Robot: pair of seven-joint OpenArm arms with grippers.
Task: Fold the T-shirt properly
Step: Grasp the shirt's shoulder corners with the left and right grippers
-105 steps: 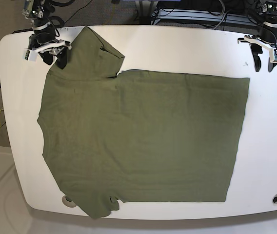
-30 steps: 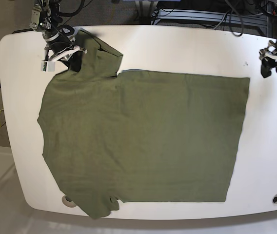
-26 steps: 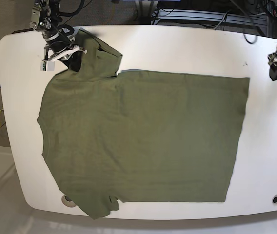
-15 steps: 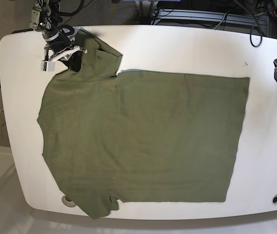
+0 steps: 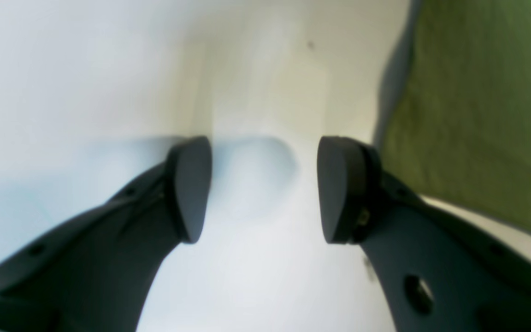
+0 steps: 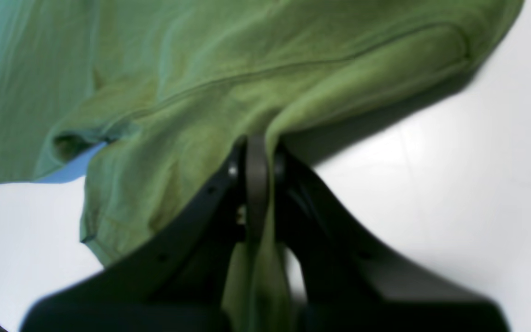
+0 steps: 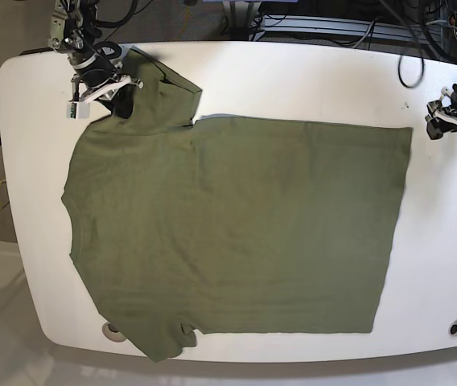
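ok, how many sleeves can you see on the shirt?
2: one sleeve at the table's far left corner, pinched in the right hand; the other sleeve at the near edge, lying free.

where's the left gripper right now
In the base view the left gripper sits at the right edge of the white table, jaws apart over bare tabletop, just beyond the hem corner of the olive-green cloth T-shirt.

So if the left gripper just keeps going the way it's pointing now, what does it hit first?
Most likely the bare white table. The left gripper is open, with only tabletop showing between and beyond its fingertips. The T-shirt edge lies off to one side, just outside that line, though depth is hard to judge.
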